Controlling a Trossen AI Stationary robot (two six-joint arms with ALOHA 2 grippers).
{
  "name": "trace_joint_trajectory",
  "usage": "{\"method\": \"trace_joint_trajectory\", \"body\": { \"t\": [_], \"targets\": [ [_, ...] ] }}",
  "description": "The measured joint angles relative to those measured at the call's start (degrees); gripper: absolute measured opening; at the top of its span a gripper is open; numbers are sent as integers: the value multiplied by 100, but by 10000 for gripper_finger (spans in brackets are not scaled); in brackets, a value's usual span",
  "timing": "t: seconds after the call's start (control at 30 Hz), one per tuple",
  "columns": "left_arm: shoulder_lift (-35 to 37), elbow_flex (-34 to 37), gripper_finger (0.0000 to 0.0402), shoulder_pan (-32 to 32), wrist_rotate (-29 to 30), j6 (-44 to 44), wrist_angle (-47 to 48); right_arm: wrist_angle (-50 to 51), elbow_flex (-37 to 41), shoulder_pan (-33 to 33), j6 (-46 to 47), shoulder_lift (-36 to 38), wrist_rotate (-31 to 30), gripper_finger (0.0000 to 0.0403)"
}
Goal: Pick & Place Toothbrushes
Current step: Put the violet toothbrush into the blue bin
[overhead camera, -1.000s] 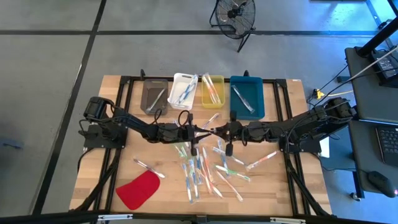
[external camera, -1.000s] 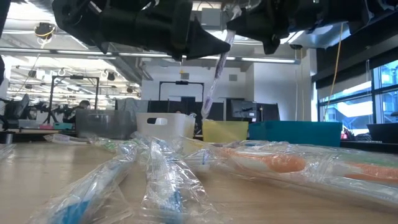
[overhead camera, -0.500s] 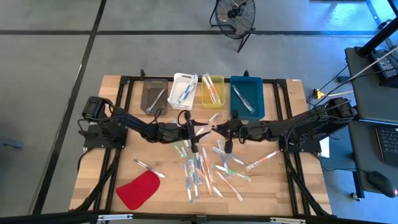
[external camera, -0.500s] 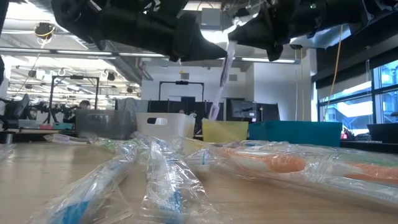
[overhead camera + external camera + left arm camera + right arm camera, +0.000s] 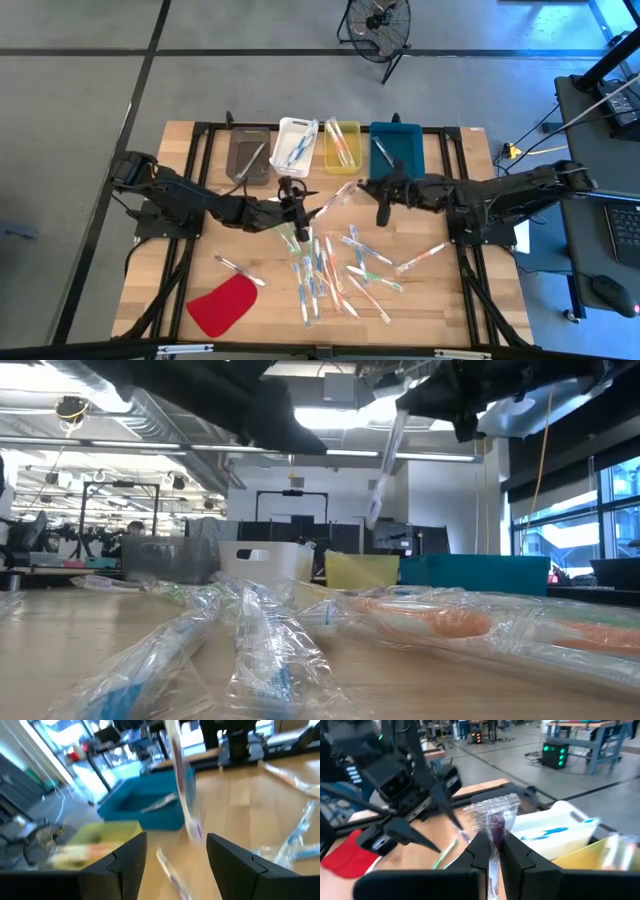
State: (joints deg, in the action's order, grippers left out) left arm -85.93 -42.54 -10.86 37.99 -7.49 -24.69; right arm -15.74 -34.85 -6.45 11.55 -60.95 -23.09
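With the left pincer (image 5: pixel 296 199) spread apart and the right pincer (image 5: pixel 362 187) clamped on the wrapped toothbrush (image 5: pixel 337 195), it should carry steadily, without swinging, to the far bins.

Colours on your table: four bins, one red piece, a bright scatter

You have a grey bin (image 5: pixel 247 154), a white bin (image 5: pixel 294 146), a yellow bin (image 5: pixel 342 146) and a teal-blue bin (image 5: pixel 398 156) in a row on the pale wood table (image 5: pixel 180 160). The flat piece (image 5: pixel 223 304) is red. Your toothbrushes (image 5: pixel 322 268) are clear-wrapped, with blue, green, pink and orange parts; the raised toothbrush (image 5: pixel 495 827) shows purple. Both arms are dark.
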Motion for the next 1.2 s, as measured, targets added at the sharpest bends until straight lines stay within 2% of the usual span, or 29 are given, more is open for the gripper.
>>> {"method": "trace_joint_trajectory", "body": {
  "t": [0.2,0.37,0.53,0.73,1.1,1.2],
  "targets": [
    [476,0,202,-1,-10,776,1515,783,-208,535,-39,491,20,28],
    [828,0,199,1,-21,1352,2549,2103,-933,1025,-177,504,20,25],
    [1041,0,199,1,-172,1725,3148,3318,-1710,1623,-214,374,17,29],
    [1036,0,199,1,-341,1897,3292,4041,-2254,2280,-214,200,18,26],
    [1034,0,198,1,-508,2047,3277,4617,-2633,3545,-39,-250,177,26],
    [1034,0,198,1,-511,2125,3277,4924,-2881,3849,-41,-536,432,27]
  ]
}}
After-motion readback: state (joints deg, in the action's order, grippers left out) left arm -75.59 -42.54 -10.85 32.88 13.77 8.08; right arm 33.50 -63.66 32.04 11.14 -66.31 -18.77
